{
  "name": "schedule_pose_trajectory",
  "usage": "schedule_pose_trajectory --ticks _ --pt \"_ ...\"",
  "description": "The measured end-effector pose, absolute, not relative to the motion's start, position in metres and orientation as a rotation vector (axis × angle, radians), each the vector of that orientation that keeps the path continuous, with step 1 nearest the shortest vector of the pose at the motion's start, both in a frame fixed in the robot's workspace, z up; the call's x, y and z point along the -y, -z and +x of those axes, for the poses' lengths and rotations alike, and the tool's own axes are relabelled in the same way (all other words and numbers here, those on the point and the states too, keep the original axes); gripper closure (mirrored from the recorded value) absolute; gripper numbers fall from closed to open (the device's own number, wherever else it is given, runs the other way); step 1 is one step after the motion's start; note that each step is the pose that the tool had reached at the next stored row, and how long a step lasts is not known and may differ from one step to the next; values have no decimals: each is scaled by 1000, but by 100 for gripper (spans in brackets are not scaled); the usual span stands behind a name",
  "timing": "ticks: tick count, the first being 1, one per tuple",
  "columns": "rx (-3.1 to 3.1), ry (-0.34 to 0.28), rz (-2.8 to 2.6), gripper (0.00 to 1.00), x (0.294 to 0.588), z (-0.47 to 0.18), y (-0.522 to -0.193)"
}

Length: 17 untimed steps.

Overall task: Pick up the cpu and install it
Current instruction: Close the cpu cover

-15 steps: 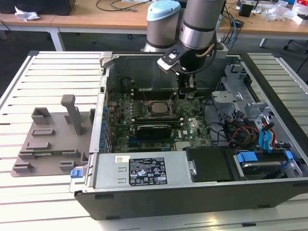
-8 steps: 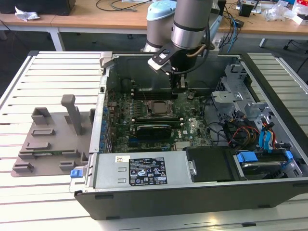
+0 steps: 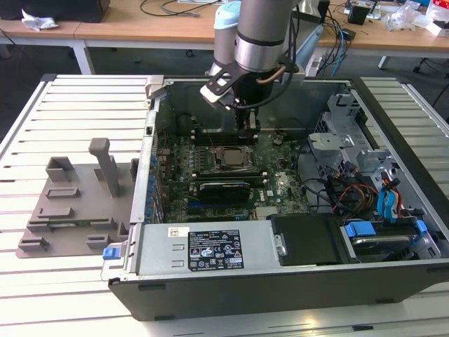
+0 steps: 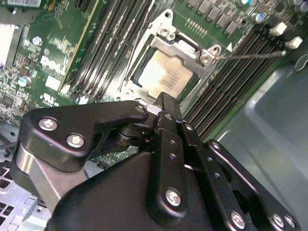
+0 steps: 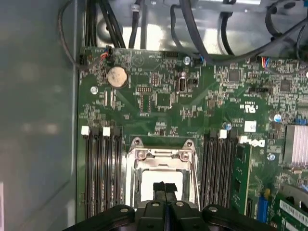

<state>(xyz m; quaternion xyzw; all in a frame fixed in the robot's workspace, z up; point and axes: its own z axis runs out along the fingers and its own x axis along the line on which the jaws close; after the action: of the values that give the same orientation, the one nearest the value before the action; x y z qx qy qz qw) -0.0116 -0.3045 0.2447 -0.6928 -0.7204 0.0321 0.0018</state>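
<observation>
– Inside the metal socket frame (image 5: pixel 163 155) on the motherboard (image 5: pixel 163 96), is that pale square the cpu (image 4: pixel 166 72)?

– Yes. It lies flat in the frame with its shiny top facing up. In the exterior view it sits near the middle of the board, within the open computer case (image 3: pixel 295 288).

– And the gripper (image 5: pixel 164 187), where is it?

– It is at the near edge of the cpu in both wrist views. Its two black fingertips are pressed together, closed on themselves. Whether they touch the chip, I cannot tell.

– What is beside the socket?

– Rows of dark memory slots (image 5: pixel 101 168) run along both sides of the frame. In the second wrist view a thin metal rod (image 4: pixel 250 55) goes from one corner of the frame across the slots.

– Is anything outside the case?

– At the exterior view's left, a grey plastic tray (image 3: pixel 70 210) rests on the slatted table (image 3: pixel 77 105). It is just beside the case wall and well apart from the gripper.
</observation>
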Motion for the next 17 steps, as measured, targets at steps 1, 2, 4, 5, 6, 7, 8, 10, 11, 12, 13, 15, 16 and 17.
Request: schedule_pose_trajectory --ticks 1,2,4,5,6,7,8,10,11,12,13,15,16,17 --pt "2261 -101 -2174 89 304 -14 -245" --pt "2261 -101 -2174 89 304 -16 -244" --pt "2261 -101 -2174 89 304 -19 -244" --pt "2261 -101 -2174 89 304 -22 -244" --pt "2261 -101 -2174 89 304 -23 -244" --pt "2261 -101 -2174 89 304 -25 -244" --pt "2261 -101 -2174 89 304 -26 -244" --pt "2261 -100 -2174 89 304 -31 -242" --pt "2261 -101 -2174 89 304 -32 -241" --pt "2261 -101 -2174 89 304 -33 -239" --pt "2261 -101 -2174 89 304 -33 -236" --pt "2261 -101 -2174 89 304 -33 -233" --pt "2261 -101 -2174 89 304 -33 -230" --pt "2261 -101 -2174 89 304 -33 -228"
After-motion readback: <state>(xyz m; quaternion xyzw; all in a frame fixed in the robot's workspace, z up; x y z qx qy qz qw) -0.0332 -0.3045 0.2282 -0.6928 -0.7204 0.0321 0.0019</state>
